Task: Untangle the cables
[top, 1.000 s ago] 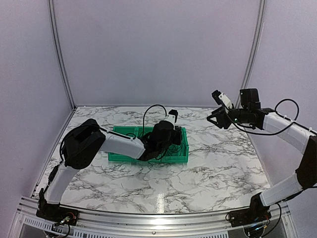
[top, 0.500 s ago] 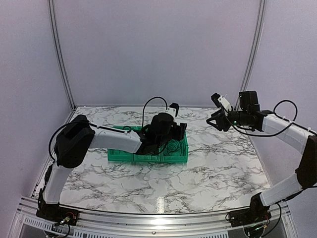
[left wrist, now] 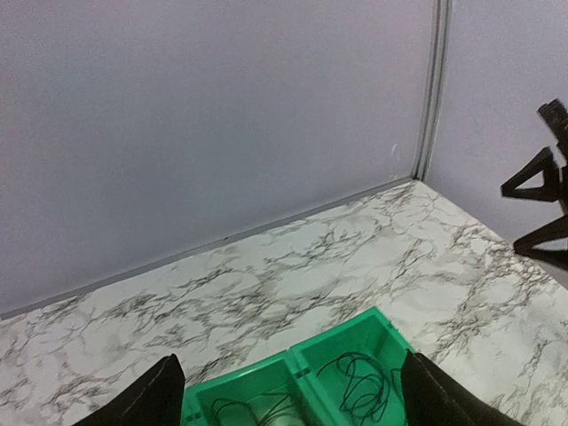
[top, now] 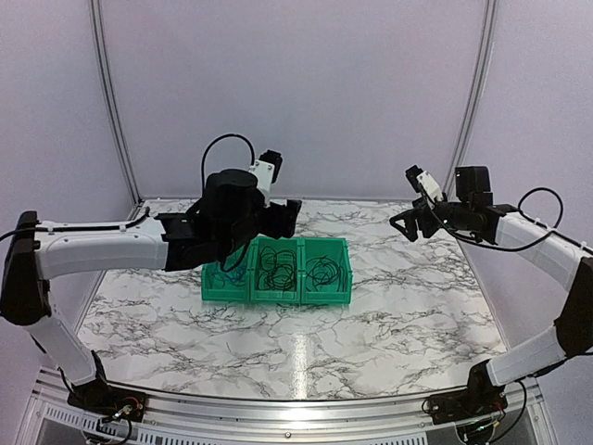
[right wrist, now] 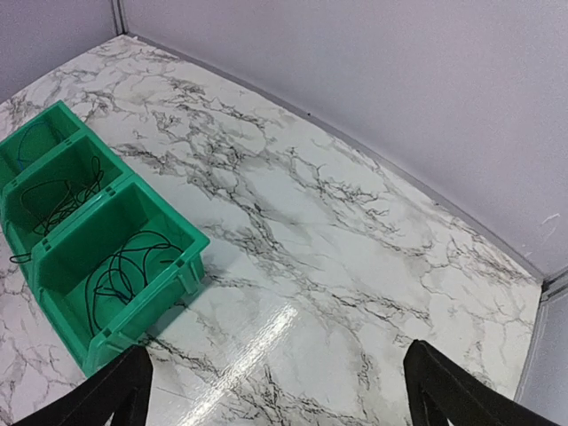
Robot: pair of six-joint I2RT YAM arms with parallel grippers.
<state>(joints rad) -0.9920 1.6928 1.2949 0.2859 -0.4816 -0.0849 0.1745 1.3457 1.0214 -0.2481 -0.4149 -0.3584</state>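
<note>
The left gripper (left wrist: 290,358) and right gripper (right wrist: 277,348) are hanging spread and empty, while the thin black flexible cables (right wrist: 124,271) are lying limp, probably easiest pinched at one loop.

Nothing legible in any view: no lettering, label, brand, number or sign to be read.

Rear overhead, wrist views, seemingly sharing tray (top: 278,295)
</note>
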